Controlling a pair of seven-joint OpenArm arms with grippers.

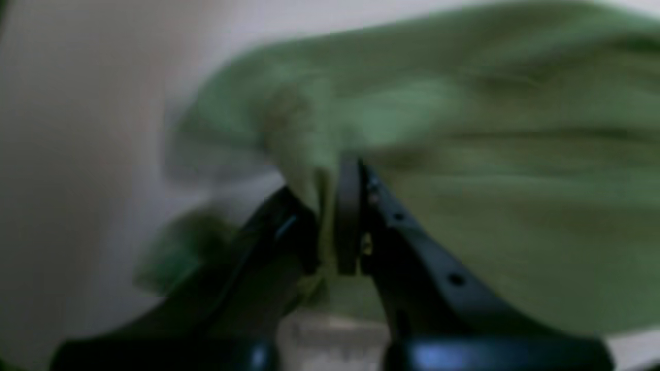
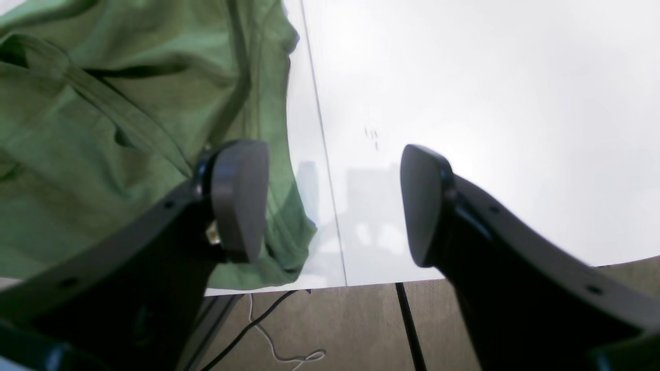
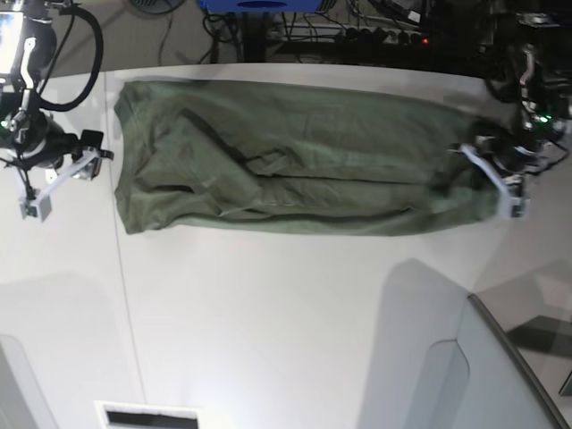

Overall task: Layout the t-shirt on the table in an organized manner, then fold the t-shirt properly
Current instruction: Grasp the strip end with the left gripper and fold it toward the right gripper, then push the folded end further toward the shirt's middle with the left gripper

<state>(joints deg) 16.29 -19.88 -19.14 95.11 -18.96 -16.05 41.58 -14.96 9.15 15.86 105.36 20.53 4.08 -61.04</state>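
T-shirt (image 3: 295, 161) lies stretched in long band across far part of table (image 3: 286, 304), creased at middle, not yet flat.

Left gripper (image 1: 330, 216) at one end of band: fingers (image 1: 350, 206) pinched tight on fold of cloth between pads. View blurred; arm probably moving.

Right gripper (image 2: 332, 201) at opposite end: fingers (image 2: 240, 198) spread, nothing between; cloth edge just beside and beneath one pad, bare table under gap.

Judgement: shift right gripper over hem, close on it, then pull both ends evenly outward, low to table, to smooth creases before folding.

A robotics lab: tangled cables (image 3: 375, 22) behind a white table (image 3: 295, 313).
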